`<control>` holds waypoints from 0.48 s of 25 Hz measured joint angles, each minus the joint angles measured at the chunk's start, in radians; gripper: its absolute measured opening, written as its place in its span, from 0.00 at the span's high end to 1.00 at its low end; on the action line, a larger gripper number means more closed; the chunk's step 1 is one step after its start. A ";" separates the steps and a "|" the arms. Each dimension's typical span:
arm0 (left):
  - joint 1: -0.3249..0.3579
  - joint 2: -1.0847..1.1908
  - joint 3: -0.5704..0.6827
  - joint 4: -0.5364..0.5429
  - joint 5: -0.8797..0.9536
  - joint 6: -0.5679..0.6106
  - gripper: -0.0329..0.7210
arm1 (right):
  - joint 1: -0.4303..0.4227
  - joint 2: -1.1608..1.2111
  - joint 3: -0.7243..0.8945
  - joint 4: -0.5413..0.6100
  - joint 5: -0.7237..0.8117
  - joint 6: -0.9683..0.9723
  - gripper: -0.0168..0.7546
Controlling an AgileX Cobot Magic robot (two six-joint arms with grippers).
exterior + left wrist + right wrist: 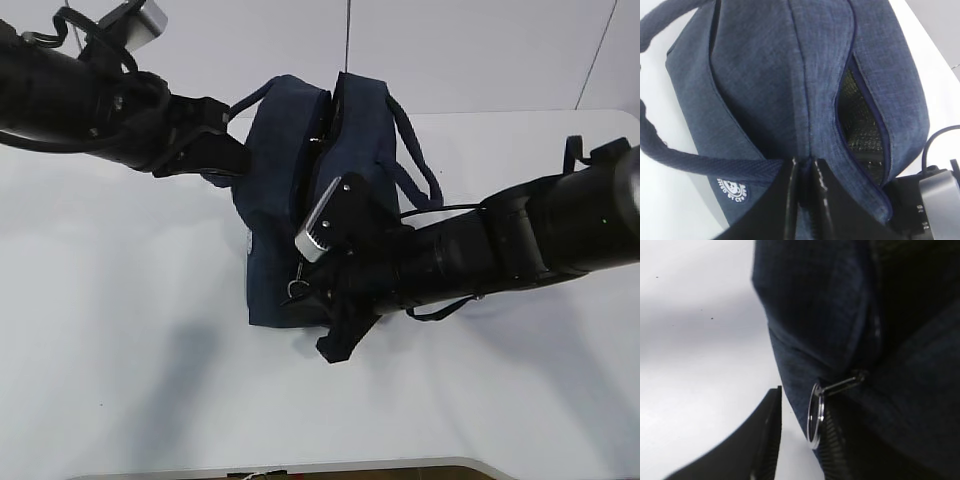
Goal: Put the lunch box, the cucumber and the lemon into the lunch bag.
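Note:
The dark navy lunch bag [285, 190] stands mid-table. Its top zipper gapes and shows dark lining [860, 125]. My left gripper [232, 158] is at the bag's far left end, shut on a fold of its fabric [807, 167]. My right gripper [318, 315] is at the bag's near end, open, with its jaws apart [800, 440]. The silver ring pull [815, 415] hangs between the jaws, close against the right finger [837, 450]; it also shows in the exterior view [298, 288]. The lunch box, the cucumber and the lemon are out of view.
The white table [120, 330] spreads around the bag. One loop handle [415, 165] droops on the bag's right side over my right arm. The other handle [670, 150] loops out on the left. The table's front edge [300, 468] runs along the bottom.

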 joint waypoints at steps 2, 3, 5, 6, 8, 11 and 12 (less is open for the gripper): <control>0.000 0.000 0.000 0.000 0.000 0.000 0.94 | 0.000 0.000 -0.002 0.000 0.000 0.003 0.71; 0.000 0.000 0.000 0.000 0.000 0.000 0.94 | 0.000 0.000 -0.004 0.000 0.000 0.005 0.71; 0.000 0.000 0.000 0.000 0.000 0.000 0.94 | 0.000 0.000 -0.003 0.000 0.000 0.005 0.71; 0.000 0.000 0.000 0.000 0.000 0.000 0.94 | 0.000 0.000 -0.006 0.000 0.000 0.006 0.71; 0.000 0.000 0.000 0.000 0.000 0.000 0.94 | 0.000 0.000 -0.006 0.000 0.000 0.007 0.71; 0.000 0.000 0.000 0.000 0.000 0.000 0.94 | 0.000 0.000 -0.006 0.000 0.000 0.007 0.71; 0.000 0.000 0.000 0.000 0.001 0.000 0.94 | 0.000 0.000 -0.006 0.000 0.000 0.010 0.71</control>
